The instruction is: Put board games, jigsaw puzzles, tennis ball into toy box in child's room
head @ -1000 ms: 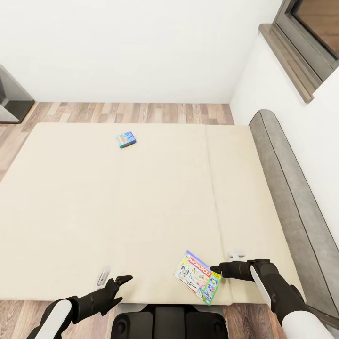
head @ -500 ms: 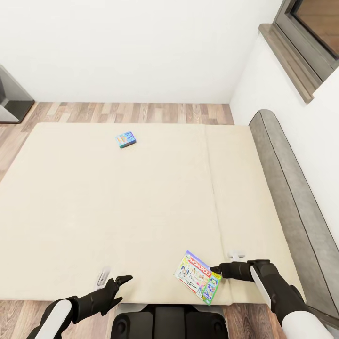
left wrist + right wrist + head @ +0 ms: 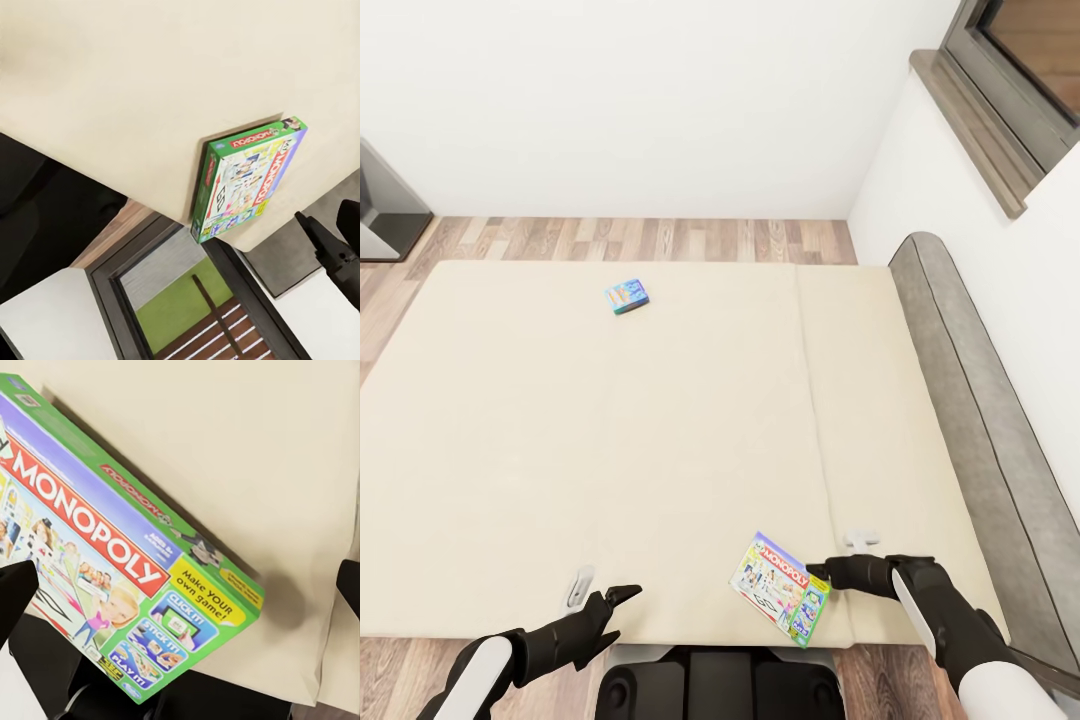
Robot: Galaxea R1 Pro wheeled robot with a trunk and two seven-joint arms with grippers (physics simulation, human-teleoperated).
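At the near edge of the bed [image 3: 660,450], both arms reach forward, low over the mattress. The right gripper [image 3: 822,574] points toward the bed's left, forearm angled in from the near right corner; its fingertips sit just at the right edge of the Monopoly box [image 3: 780,588]. In the right wrist view the two fingers [image 3: 16,589] stand wide apart, one over the box [image 3: 112,555] and the other off to its right over bare mattress, so the jaws are spread and clamp nothing. The box lies flat on the mattress with its near corner jutting over the bed's near edge, as the left wrist view also shows [image 3: 244,176]. The left gripper [image 3: 615,612] hangs at the near edge, left of the middle, pointing up and to the right, its fingers parted and empty. Farther off, toward the bed's far edge and left of centre, a small blue game box [image 3: 627,296] lies flat, well apart from both grippers. Beyond the bed run a strip of plank floor [image 3: 660,240] and a white wall [image 3: 660,100]; the grey headboard [image 3: 980,420] lines the bed's right side.
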